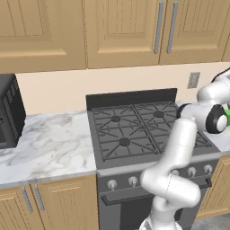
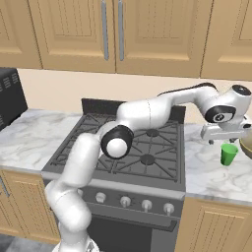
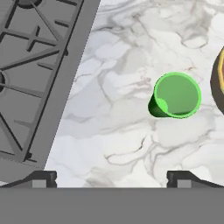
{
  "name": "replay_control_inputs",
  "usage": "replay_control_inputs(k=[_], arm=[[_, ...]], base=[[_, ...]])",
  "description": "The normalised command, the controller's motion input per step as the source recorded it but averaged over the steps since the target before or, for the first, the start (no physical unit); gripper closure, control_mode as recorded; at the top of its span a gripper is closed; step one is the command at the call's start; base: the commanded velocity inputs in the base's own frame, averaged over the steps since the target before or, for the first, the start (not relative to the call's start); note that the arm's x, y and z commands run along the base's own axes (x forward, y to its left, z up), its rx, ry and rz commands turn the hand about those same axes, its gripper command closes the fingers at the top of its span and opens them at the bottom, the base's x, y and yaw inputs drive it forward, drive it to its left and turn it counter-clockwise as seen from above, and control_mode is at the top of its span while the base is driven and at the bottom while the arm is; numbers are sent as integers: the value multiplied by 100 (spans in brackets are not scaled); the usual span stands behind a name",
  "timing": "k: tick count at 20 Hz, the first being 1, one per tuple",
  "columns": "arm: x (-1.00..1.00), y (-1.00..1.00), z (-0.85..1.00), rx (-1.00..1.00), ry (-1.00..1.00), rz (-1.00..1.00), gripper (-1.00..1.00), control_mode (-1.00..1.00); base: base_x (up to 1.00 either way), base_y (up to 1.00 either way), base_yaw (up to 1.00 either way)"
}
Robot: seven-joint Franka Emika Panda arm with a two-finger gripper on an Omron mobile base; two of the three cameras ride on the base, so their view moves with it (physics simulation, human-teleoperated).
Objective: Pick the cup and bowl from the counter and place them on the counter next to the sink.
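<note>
With jaws spread wide and empty above it, the gripper (image 3: 111,177) faces the cup (image 3: 176,96), upright on the counter (image 3: 113,127) beside the bowl (image 3: 218,81); likely light, rigid and smooth, it suits a mid-wall pinch.

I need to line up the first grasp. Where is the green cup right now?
The cup stands upright on the marble counter right of the stove, just left of the bowl, below the open gripper.

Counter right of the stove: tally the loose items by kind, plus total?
Cup: 1
Bowl: 1, cut off by the frame edge
Total: 2
</note>
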Motion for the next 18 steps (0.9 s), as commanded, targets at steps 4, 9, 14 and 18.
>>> replay_control_inputs(k=[4, 9, 14, 18], arm=[[31, 1, 0, -2, 9, 0, -100, -100], [52, 7, -23, 0, 2, -4, -100, -100], [50, 1, -36, 0, 0, -7, -100, -100], [43, 0, -27, -1, 7, -6, -100, -100]], base=[[0, 0, 0], [0, 0, 0], [0, 0, 0], [0, 0, 0]])
